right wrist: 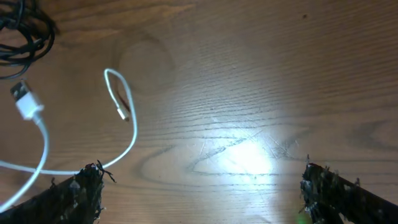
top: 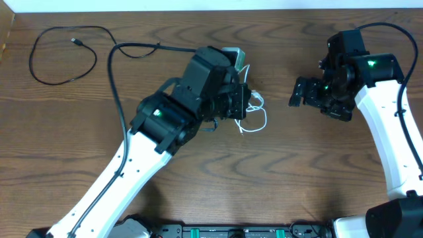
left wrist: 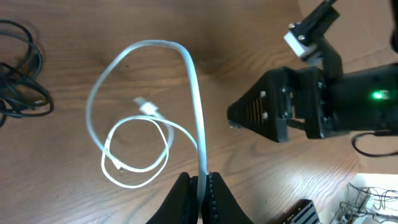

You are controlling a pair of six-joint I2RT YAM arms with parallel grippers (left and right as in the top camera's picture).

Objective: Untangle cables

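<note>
My left gripper [left wrist: 200,185] is pinched tight on the white cable [left wrist: 194,81], which runs straight ahead from my fingers and then coils off to their left. My right gripper [right wrist: 202,193], spread wide and empty, faces those loops from ahead-right. One black cable lies looped far left, the other bunched beside the white.

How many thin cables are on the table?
3. White cable: pinched in the left gripper. Looped black cable: table's far left. Bunched black cable: beside the white one, hidden overhead.
</note>
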